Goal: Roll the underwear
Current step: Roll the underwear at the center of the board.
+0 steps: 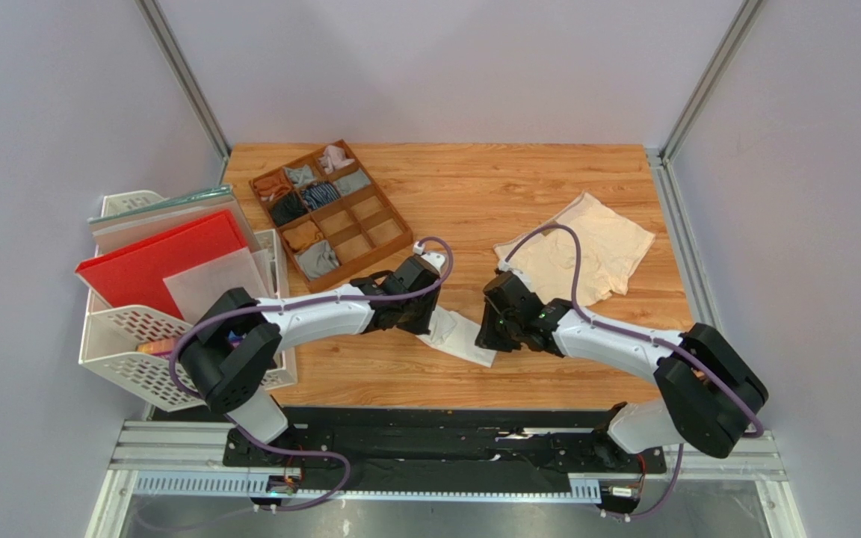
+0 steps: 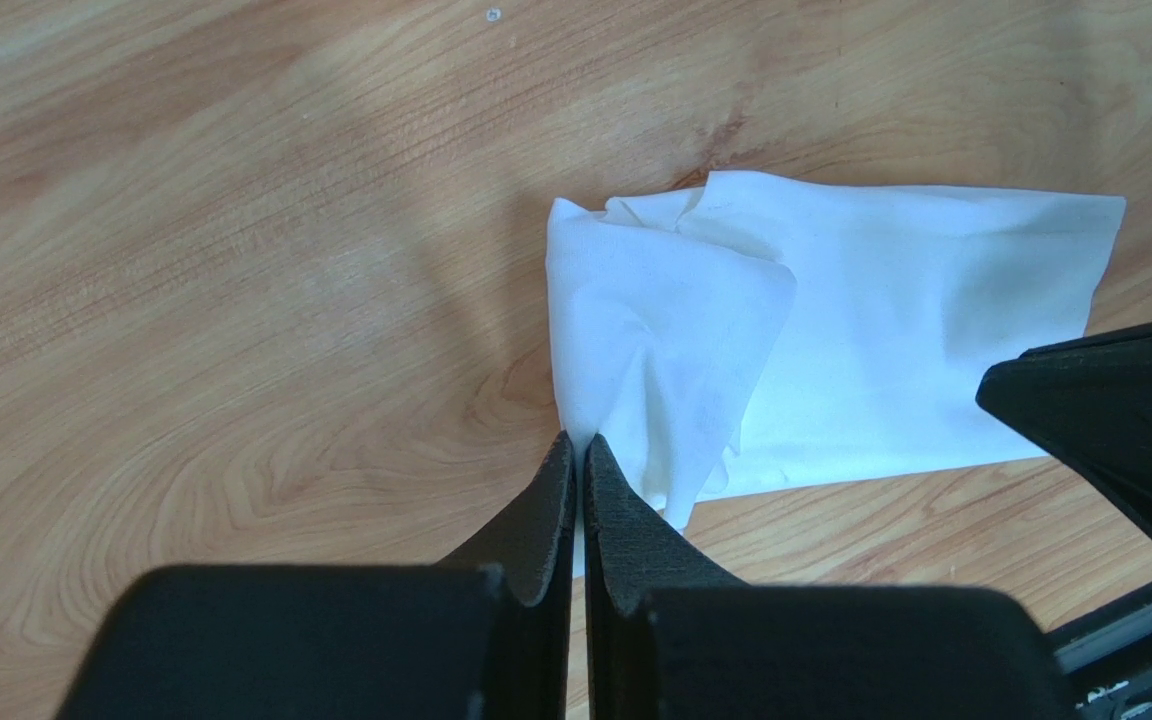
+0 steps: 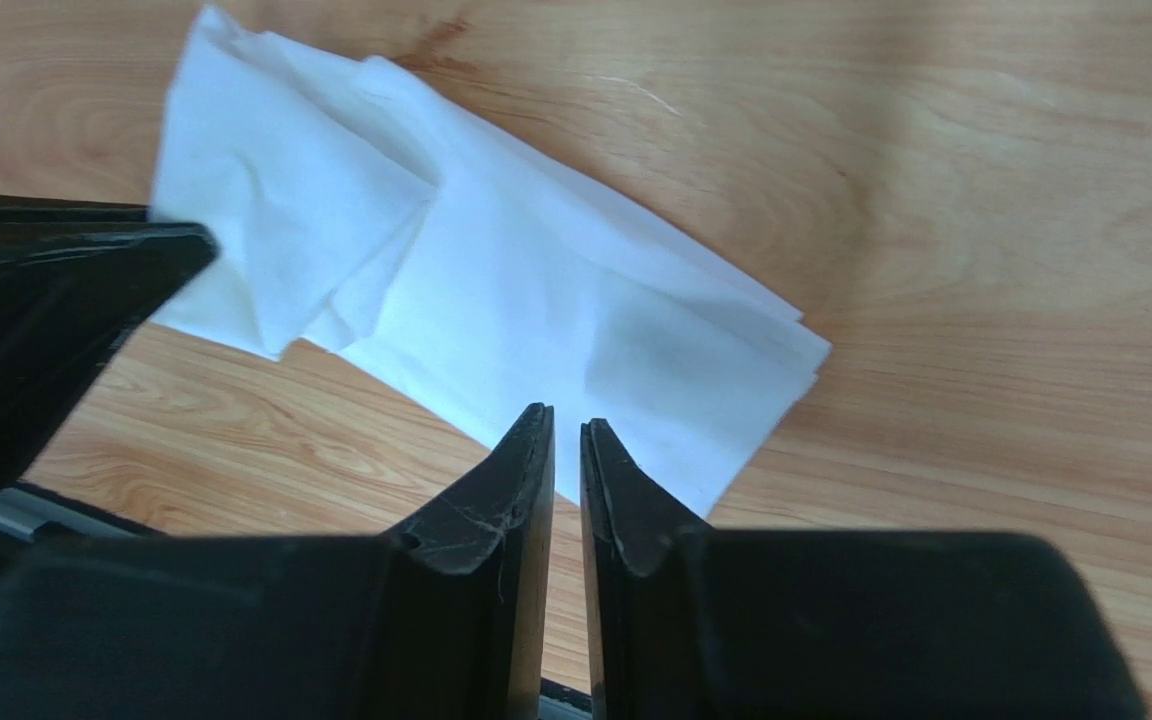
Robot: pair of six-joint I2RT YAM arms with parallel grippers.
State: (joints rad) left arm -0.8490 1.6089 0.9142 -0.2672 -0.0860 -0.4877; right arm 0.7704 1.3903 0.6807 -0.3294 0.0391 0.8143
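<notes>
At the far left, a white mesh rack (image 1: 121,350) stands on the edge of the bench (image 1: 491,185). It holds a red folder (image 1: 160,263) and some grey ones, all leaning. Just beside it, further in, lies a wooden divided tray (image 1: 374,213) set at an angle. Small rolled garments (image 1: 300,200) in brown, grey, dark and pale tones fill the compartments along its far and left sides, one roll to each.

The left tool (image 2: 579,447) is low over the bench near the front edge, its jaws clenched tight with no gap. The tips meet right at the near left edge of the white underwear (image 2: 898,330). I cannot tell whether any fabric is caught between them. This white piece lies on the wood between the two tools. It is a long folded strip, and its left end is doubled over in a loose flap.

The right tool (image 3: 567,423) is at the strip's other end. Its jaws are nearly together, with only a thin slit between them, and the tips are at the cloth's near edge. I cannot tell whether they pinch the cloth.

Further right and further back, the cream-beige underwear (image 1: 581,252) lies spread flat on the bench, apart from both tools. The right arm's cable runs across it.
</notes>
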